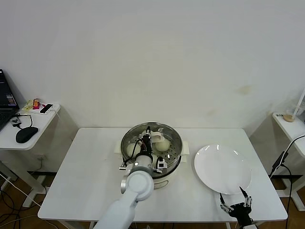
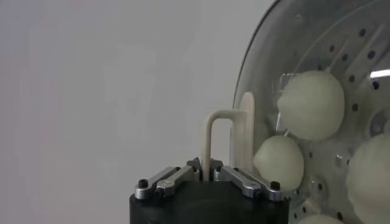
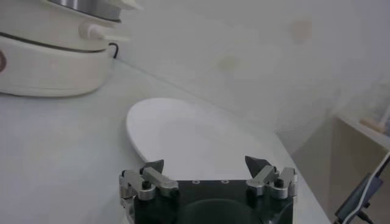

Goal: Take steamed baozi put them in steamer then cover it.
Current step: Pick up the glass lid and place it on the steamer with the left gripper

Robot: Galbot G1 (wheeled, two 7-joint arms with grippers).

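White table (image 1: pixel 86 162) (bare wall behind), left gripper (image 2: pixel 208 175) pinching cover (image 2: pixel 244 122), right gripper (image 3: pixel 206 165) spread.

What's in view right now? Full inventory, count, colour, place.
Round stainless-steel steamer on white base: one, silver, centre of the table.
Clear glass lid with beige bar handle: one, on the steamer, handle gripped.
Cream-white round baozi buns: four seen through the lid in the left wrist view, on the perforated tray.
Flat white round plate: one, bare, right of the steamer.
White rectangular table: one, under all of it.
White side desks: two, one far left, with a black mouse, and one far right.
Left gripper: shut on the lid handle, over the steamer.
Right gripper: open, at the table's near edge by the plate.
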